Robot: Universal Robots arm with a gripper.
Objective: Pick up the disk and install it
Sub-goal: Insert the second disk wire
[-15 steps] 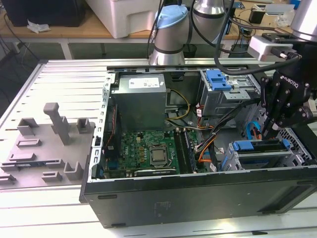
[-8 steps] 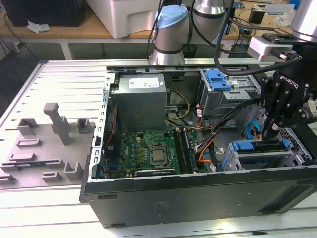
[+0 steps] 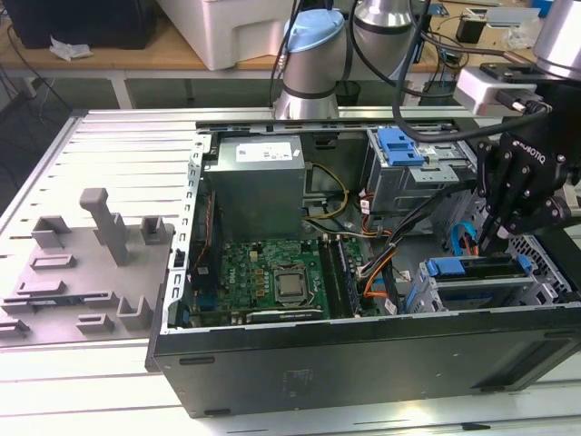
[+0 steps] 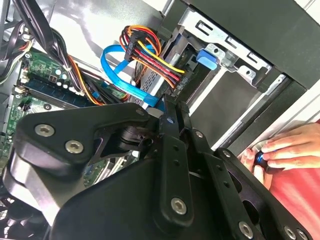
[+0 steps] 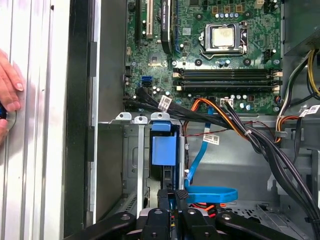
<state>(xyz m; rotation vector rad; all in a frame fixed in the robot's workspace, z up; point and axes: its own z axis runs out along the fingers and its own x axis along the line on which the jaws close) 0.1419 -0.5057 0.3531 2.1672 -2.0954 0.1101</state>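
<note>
Blue-framed disk [image 5: 164, 150] sits in its bay, tool [image 5: 172, 197] pressed together just beside the blue cable [image 5: 210, 194].

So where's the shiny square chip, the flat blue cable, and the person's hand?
Square chip [image 5: 222, 36], first wrist view, middle of its metal top.
Flat blue cable [image 5: 210, 194], first wrist view, on its looped part.
Hand [image 4: 290, 150], second wrist view, on the fingers.

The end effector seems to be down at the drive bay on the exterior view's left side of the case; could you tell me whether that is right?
Not quite. The end effector is down at the drive bay, but on the exterior view's right side of the case, not the left, as the exterior view shows.
</note>
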